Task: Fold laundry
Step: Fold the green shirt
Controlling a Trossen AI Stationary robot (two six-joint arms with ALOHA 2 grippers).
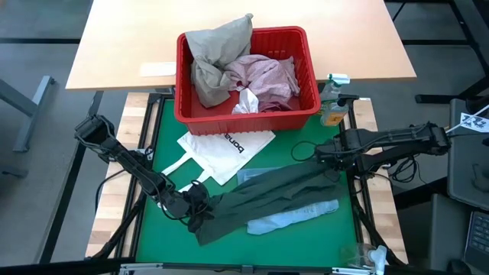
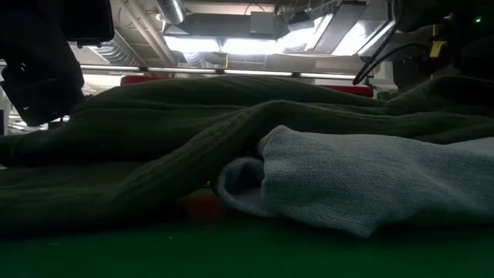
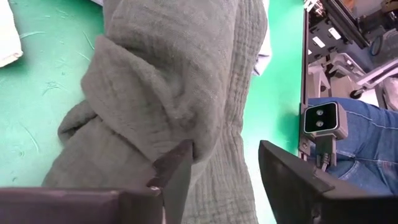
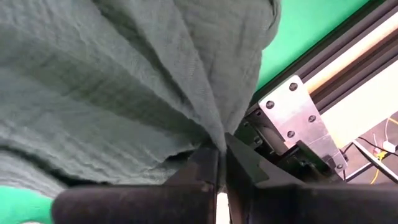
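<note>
1. closest to the low camera, a light blue garment point(image 2: 363, 181) lies bunched on the green mat point(image 1: 302, 241), tucked against the dark grey-green garment point(image 1: 275, 195) behind it.
2. dark grey-green garment stretches across the mat's near half, from the left gripper point(image 1: 197, 200) at one end to the right gripper point(image 1: 330, 156) at the other; the light blue piece lies just beside its near edge.
3. left gripper sits low at the garment's left end, its fingers point(image 3: 177, 177) spread apart – cloth lies between and under them, but they are not pinching it.
4. right gripper is by the mat's right edge, fingers pressed together on a gathered fold of the same garment point(image 4: 211, 140).
5. red basket point(image 1: 306, 72) stands at the mat's far edge, holding a beige-khaki garment point(image 1: 214, 53), a mottled pink one point(image 1: 267, 76) and a small white piece point(image 1: 246, 103).
6. white tote bag point(image 1: 225, 149) lies flat between the basket and the grey-green garment.
7. spray bottle point(image 1: 333, 99) stands just beside the basket's right side.
</note>
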